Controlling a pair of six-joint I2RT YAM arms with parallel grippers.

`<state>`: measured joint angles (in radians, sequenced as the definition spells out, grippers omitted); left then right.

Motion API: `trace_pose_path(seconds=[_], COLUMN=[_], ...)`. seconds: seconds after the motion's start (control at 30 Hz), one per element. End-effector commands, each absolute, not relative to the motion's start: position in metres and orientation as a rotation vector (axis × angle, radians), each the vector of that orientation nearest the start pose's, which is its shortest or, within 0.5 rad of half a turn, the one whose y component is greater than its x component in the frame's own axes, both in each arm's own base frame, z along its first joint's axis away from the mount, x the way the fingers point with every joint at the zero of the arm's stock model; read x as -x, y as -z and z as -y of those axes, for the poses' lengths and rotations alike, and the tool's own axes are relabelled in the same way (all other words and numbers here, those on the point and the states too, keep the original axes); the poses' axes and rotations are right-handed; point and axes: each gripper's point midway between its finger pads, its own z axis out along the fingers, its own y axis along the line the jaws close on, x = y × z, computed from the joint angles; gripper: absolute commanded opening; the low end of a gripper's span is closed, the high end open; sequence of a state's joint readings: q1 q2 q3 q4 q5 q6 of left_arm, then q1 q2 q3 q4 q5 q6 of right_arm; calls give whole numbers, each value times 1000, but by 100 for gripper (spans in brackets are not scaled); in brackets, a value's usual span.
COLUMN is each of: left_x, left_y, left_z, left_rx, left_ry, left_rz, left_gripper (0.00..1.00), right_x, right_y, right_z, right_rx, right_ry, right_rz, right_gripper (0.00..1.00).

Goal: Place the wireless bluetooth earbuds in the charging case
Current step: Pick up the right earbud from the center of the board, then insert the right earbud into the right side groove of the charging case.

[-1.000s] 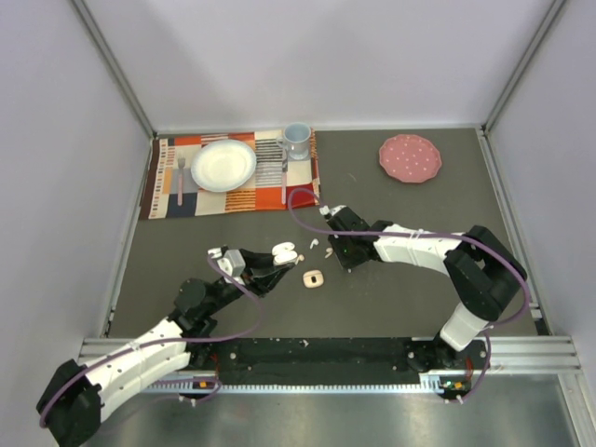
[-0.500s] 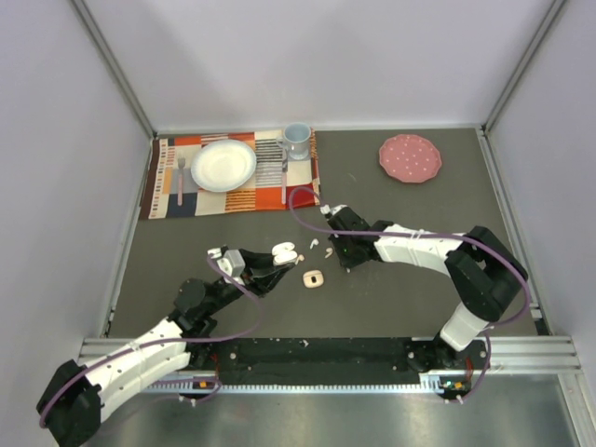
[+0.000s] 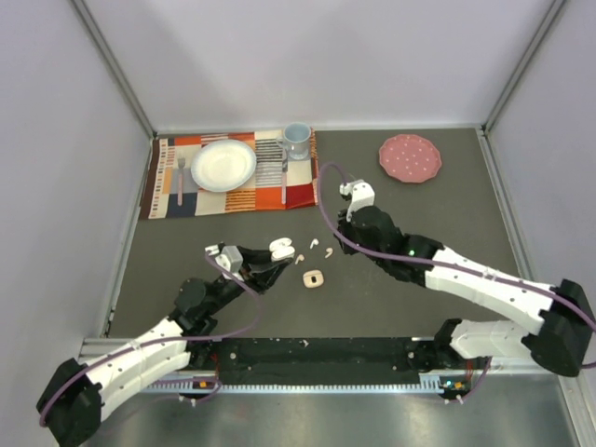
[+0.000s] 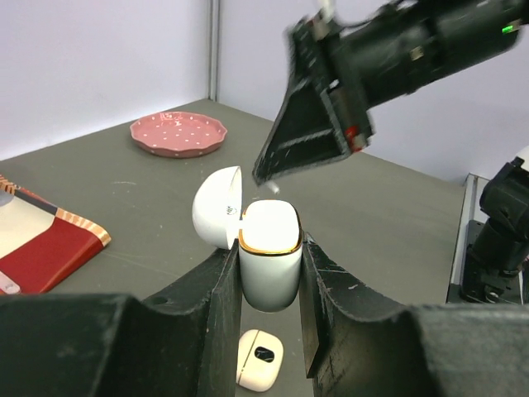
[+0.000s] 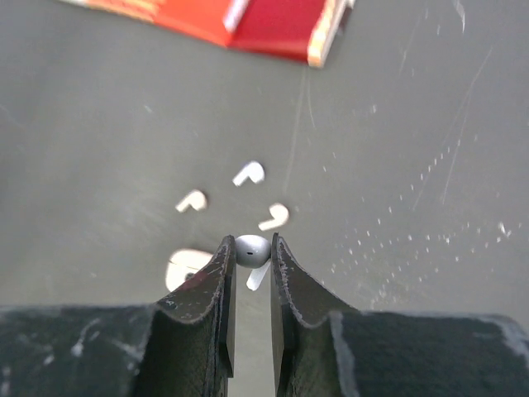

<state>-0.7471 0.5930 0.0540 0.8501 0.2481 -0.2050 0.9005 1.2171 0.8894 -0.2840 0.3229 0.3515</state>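
The right gripper [image 5: 250, 243], down among the loose earbuds [image 5: 248, 173] a second ago, has lifted off the table [image 5: 413, 124], pinching one earbud [image 5: 253, 250]. The left gripper [image 4: 268, 246] still clamps the open charging case [image 4: 269, 269] upright, to the left of the right fingers.

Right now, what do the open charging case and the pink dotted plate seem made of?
The open charging case looks like glossy white plastic: bright highlights, gold-coloured rim. The pink dotted plate is perhaps glazed ceramic or melamine: faint sheen, scalloped edge.
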Motion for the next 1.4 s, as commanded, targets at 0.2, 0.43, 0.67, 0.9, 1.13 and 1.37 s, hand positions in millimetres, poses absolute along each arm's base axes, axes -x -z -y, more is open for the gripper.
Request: trace_pose_path(seconds=[0.2, 0.43, 0.67, 0.9, 1.13, 1.37], left_x=[-178, -178, -177, -173, -169, -164], left_y=[-237, -241, -246, -253, -255, -261], left_z=[236, 238, 240, 242, 245, 249], left_rx=[-532, -540, -546, -550, -580, -615], left_ry=[1001, 1008, 1014, 1042, 1062, 1070], left_rz=[-1165, -1153, -1138, -1114, -1097, -1053], left_gripper=[0, 0, 0, 0, 0, 0], right_x=[-234, -208, -191, -182, -177, -173], right_y=[-276, -321, -333, -329, -327, -319], right_z=[-261, -277, -294, -307, -323, -334], right_rx=[277, 298, 362, 403, 432, 449], right_ry=[-454, -602, -666, -708, -759, -806], right_rz=[-1706, -1557, -1472, -1406, -1381, -1396], right_gripper=[0, 0, 0, 0, 0, 0])
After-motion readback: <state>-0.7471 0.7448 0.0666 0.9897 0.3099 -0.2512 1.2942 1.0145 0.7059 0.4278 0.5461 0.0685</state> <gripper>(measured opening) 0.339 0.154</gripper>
